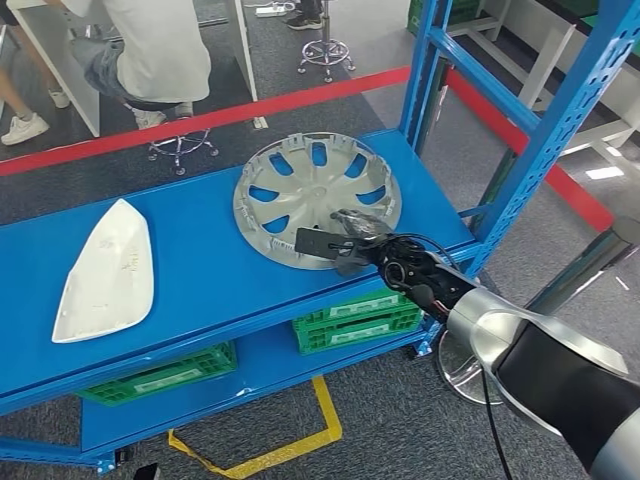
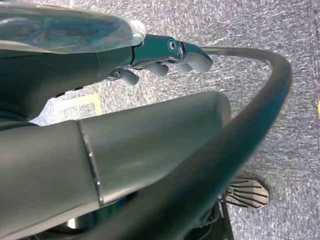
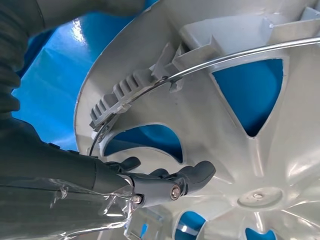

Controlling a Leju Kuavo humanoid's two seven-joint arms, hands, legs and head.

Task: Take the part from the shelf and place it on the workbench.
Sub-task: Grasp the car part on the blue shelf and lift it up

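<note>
A round grey hubcap (image 1: 317,185) lies inner side up on the blue shelf (image 1: 196,250), toward its right end. My right hand (image 1: 355,240) reaches over the hubcap's near rim, fingers stretched out. In the right wrist view the fingers (image 3: 188,177) hover just above the hubcap's ribbed inner face (image 3: 234,135), with nothing clasped between them. A white shell-shaped part (image 1: 106,272) rests on the shelf's left side, far from that hand. My left hand (image 2: 158,57) hangs over the grey floor with fingers extended, holding nothing.
Blue shelf uprights (image 1: 543,140) rise just right of the hubcap. Green crates (image 1: 355,320) sit on the lower shelf level. A person sits on a stool (image 1: 151,50) behind the shelf, past a red floor line (image 1: 226,115). Yellow tape (image 1: 302,450) marks the floor in front.
</note>
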